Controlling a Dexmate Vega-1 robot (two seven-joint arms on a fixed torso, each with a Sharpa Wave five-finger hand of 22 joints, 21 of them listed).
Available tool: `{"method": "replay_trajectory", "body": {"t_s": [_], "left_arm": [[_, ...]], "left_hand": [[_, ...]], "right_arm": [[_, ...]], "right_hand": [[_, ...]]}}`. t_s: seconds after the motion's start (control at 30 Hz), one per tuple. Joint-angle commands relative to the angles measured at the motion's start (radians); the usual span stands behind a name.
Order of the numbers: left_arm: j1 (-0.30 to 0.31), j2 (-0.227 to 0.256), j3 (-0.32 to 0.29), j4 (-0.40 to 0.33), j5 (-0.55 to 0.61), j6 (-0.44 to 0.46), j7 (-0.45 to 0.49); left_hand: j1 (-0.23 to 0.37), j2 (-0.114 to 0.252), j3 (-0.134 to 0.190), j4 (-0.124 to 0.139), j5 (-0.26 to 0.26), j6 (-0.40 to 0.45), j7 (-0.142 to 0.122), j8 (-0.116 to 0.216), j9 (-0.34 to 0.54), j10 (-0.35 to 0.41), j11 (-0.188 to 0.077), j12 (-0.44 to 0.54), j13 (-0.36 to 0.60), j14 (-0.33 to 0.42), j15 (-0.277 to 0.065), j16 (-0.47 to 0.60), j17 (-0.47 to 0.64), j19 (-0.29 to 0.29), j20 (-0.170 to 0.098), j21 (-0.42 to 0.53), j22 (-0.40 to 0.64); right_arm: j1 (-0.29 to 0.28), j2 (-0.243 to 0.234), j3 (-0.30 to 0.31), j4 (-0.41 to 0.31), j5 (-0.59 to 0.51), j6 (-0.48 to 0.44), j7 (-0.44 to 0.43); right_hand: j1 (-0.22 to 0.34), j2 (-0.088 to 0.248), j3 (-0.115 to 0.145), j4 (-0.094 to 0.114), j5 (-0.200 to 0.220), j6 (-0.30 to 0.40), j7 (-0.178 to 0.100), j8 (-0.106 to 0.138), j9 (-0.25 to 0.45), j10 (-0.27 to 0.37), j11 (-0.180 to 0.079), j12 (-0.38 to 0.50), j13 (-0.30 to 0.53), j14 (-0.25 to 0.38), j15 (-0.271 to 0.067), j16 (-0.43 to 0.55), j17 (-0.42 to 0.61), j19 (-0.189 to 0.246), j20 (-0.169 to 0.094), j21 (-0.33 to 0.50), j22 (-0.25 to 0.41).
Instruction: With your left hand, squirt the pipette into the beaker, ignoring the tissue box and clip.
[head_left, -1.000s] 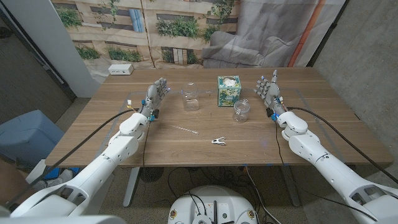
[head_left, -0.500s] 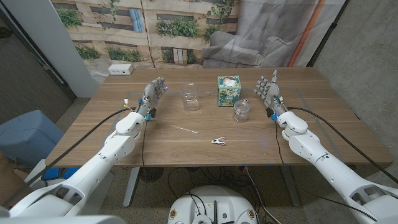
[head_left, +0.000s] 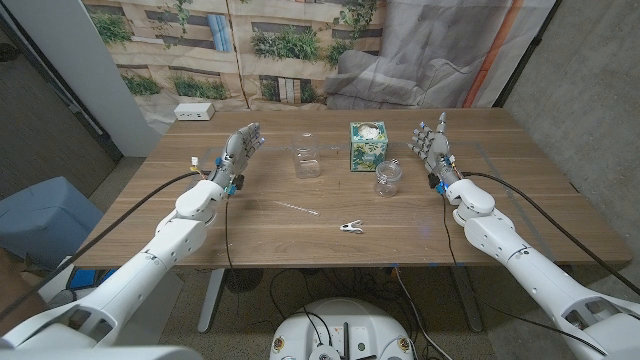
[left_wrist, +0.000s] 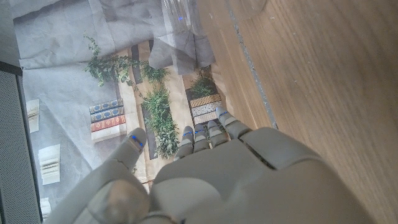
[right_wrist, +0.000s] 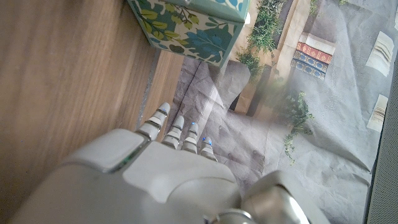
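Both hands empty — the pipette not yet picked up.

Our left hand (head_left: 240, 152) and right hand (head_left: 432, 143) hold nothing, fingers extended, while the thin clear plastic pipette (head_left: 298, 209) lies on the wooden desk (head_left: 500, 215), near the small metal clip (head_left: 350, 228). The clear glass beaker (head_left: 305, 158) stands beside the floral teal tissue box (head_left: 367, 146) — a careless reach could topple it. We can read no writing.

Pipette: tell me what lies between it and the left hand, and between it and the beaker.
Nothing visible blocks either path. Bare wood separates the left hand from the pipette, and the pipette from the beaker. The clip and tissue box sit off to the side.
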Motion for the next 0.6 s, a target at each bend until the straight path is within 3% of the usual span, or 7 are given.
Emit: {"method": "replay_trajectory", "body": {"t_s": [0.03,0.33,0.6], "left_arm": [[0.088,0.088,-0.048,-0.125,0.026,0.006,0.048],[0.144,0.146,-0.072,-0.21,0.075,0.029,0.096],[0.197,0.188,-0.08,-0.278,0.141,0.022,0.123]], "left_hand": [[0.014,0.059,0.003,-0.015,0.001,0.006,-0.007,0.007,0.003,0.01,-0.006,0.006,0.005,0.005,-0.006,0.006,0.002,0.015,-0.014,0.0,0.002],[0.027,0.057,0.005,-0.04,0.001,0.014,-0.01,0.009,0.003,0.015,-0.009,0.007,0.005,0.011,-0.011,0.007,0.002,0.02,-0.015,0.0,0.002],[0.081,0.047,0.022,-0.122,0.01,0.023,-0.022,0.014,0.004,0.029,-0.027,0.008,0.006,0.017,-0.023,0.006,0.003,0.024,-0.019,-0.005,0.0]], "right_arm": [[0.0,0.0,0.0,-0.001,0.0,0.0,0.0],[0.0,0.0,0.0,0.0,0.0,0.0,0.0],[0.0,0.0,0.0,-0.001,0.0,0.0,0.0]], "right_hand": [[0.0,0.058,-0.008,-0.001,0.005,0.002,-0.008,0.006,0.001,-0.002,-0.007,0.002,0.004,-0.006,-0.086,0.006,0.004,0.004,-0.001,0.006,0.005],[0.0,0.058,-0.008,-0.001,0.005,0.002,-0.008,0.007,0.001,0.001,-0.009,0.003,0.004,-0.006,-0.085,0.006,0.004,0.004,-0.001,0.006,0.005],[0.0,0.058,-0.008,-0.001,0.005,0.001,-0.009,0.006,0.001,-0.001,-0.006,0.003,0.004,-0.006,-0.084,0.006,0.004,0.004,-0.001,0.006,0.005]]}}
